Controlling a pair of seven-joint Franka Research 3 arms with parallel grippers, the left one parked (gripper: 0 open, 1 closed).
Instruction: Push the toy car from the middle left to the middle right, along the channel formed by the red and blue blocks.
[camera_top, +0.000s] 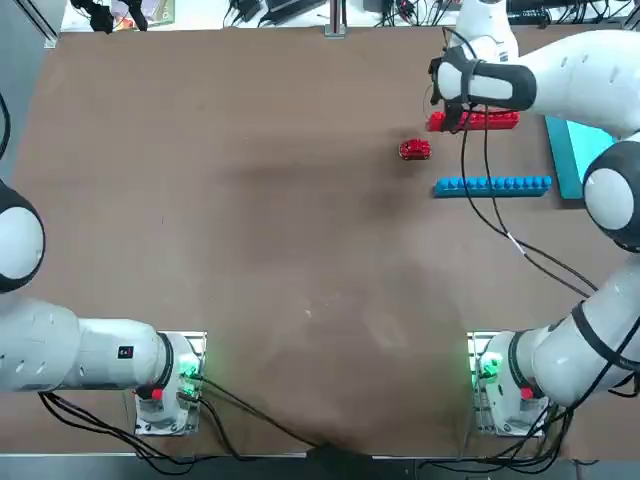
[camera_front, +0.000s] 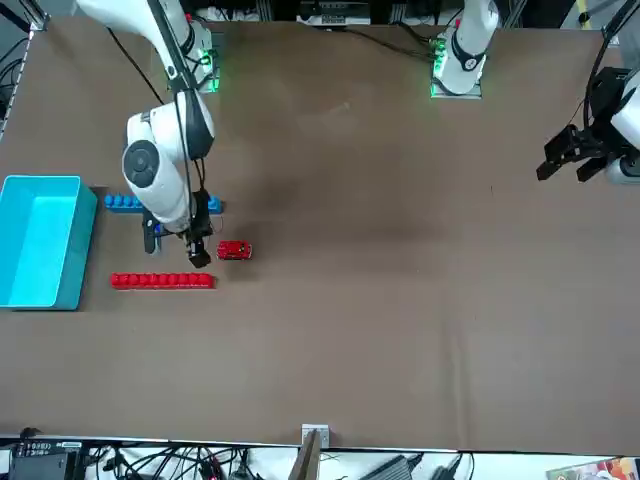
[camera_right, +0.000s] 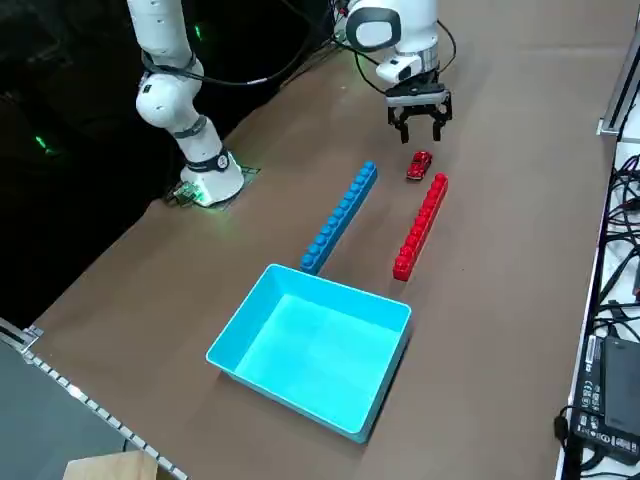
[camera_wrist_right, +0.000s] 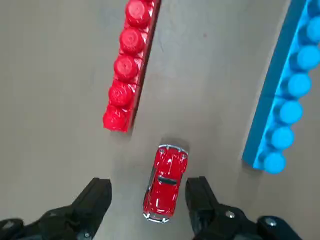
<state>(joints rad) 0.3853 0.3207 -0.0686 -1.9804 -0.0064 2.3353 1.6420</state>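
Observation:
The toy car (camera_top: 414, 150) (camera_front: 233, 250) (camera_right: 419, 165) (camera_wrist_right: 165, 182) is small, glossy and red. It sits on the brown table just outside the left mouth of the channel (camera_top: 480, 152), nearer the red block. The red block (camera_top: 475, 121) (camera_wrist_right: 129, 65) and the longer blue block (camera_top: 492, 185) (camera_wrist_right: 285, 95) lie parallel. My right gripper (camera_wrist_right: 148, 186) (camera_right: 420, 125) (camera_front: 175, 244) hangs open above the car, a black finger (camera_wrist_right: 95, 200) to either side of it in the wrist view, touching nothing.
A light-blue open box (camera_top: 575, 150) (camera_right: 315, 345) stands just past the right ends of the two blocks. The table's far edge (camera_top: 330, 30) lies beyond the red block. Bare brown tabletop (camera_top: 250, 220) spreads to the left of the car.

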